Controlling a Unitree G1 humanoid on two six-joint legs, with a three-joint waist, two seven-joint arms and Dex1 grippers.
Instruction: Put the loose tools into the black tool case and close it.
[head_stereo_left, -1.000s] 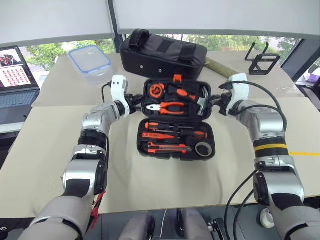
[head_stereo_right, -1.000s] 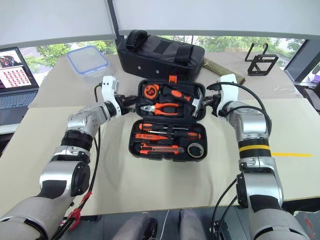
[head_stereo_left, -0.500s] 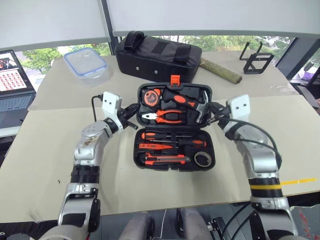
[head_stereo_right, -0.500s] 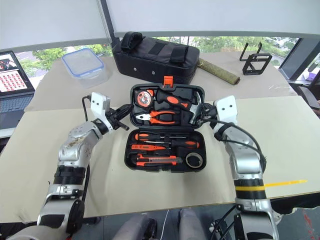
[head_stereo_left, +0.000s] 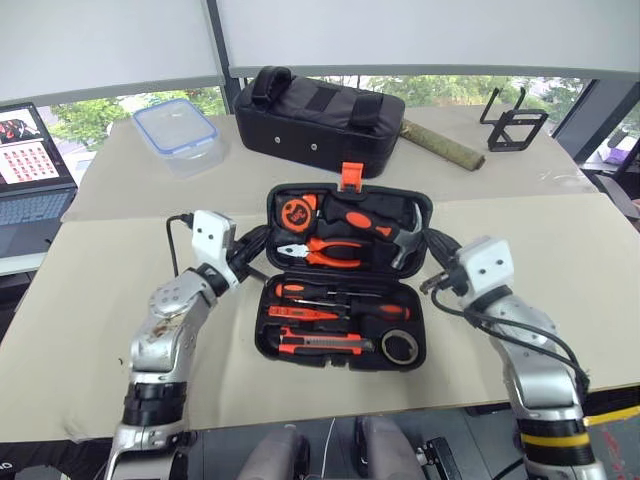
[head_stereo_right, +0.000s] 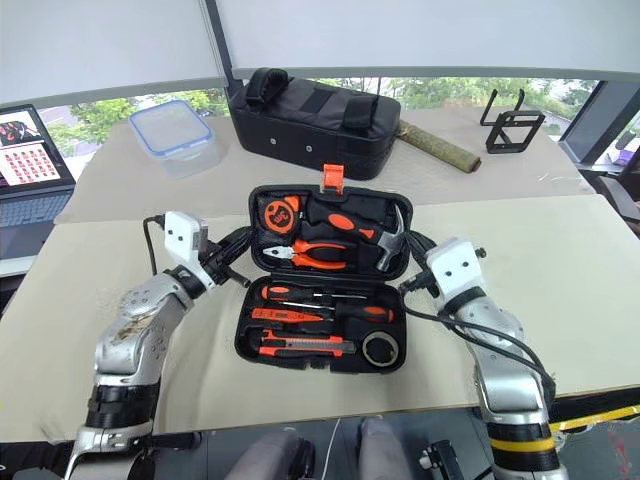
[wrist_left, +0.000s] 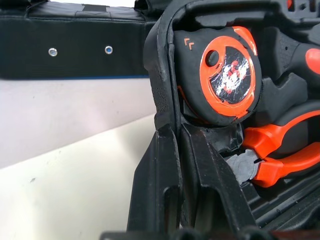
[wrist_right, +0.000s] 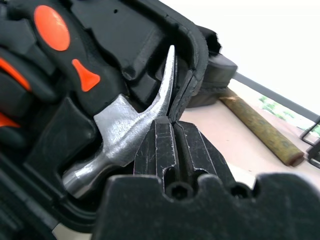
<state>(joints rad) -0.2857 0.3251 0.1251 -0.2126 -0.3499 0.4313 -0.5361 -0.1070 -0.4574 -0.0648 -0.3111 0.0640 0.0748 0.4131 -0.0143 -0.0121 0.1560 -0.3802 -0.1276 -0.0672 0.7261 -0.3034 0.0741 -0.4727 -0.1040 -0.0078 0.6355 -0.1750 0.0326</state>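
- The black tool case is sitting open in the middle of the tan table, just in front of the bigger black bag.
- The tools are already lying in their slots. In the near half I am seeing the screwdrivers, the orange knife and the grey tape roll.
- The lid half is holding the pliers, the hammer and a round orange tape measure.
- I am not seeing any loose tool lying on the table, so the filling part is looking done.
- What is left is the closing. The lid is tipping up at the far side, with its orange latch sticking up on top.
- The case is lying with its long side running left to right. The hinge is running the same way, across the middle, and the lid is facing toward the robot.
- The left gripper is pinching the left edge of the lid, with its fingers squeezed nearly together on the rim.
- The right gripper is doing the same on the right edge, right beside the hammer's claw.
- I am guessing both arms are getting ready to fold the lid down, and then the latch is needing a press.
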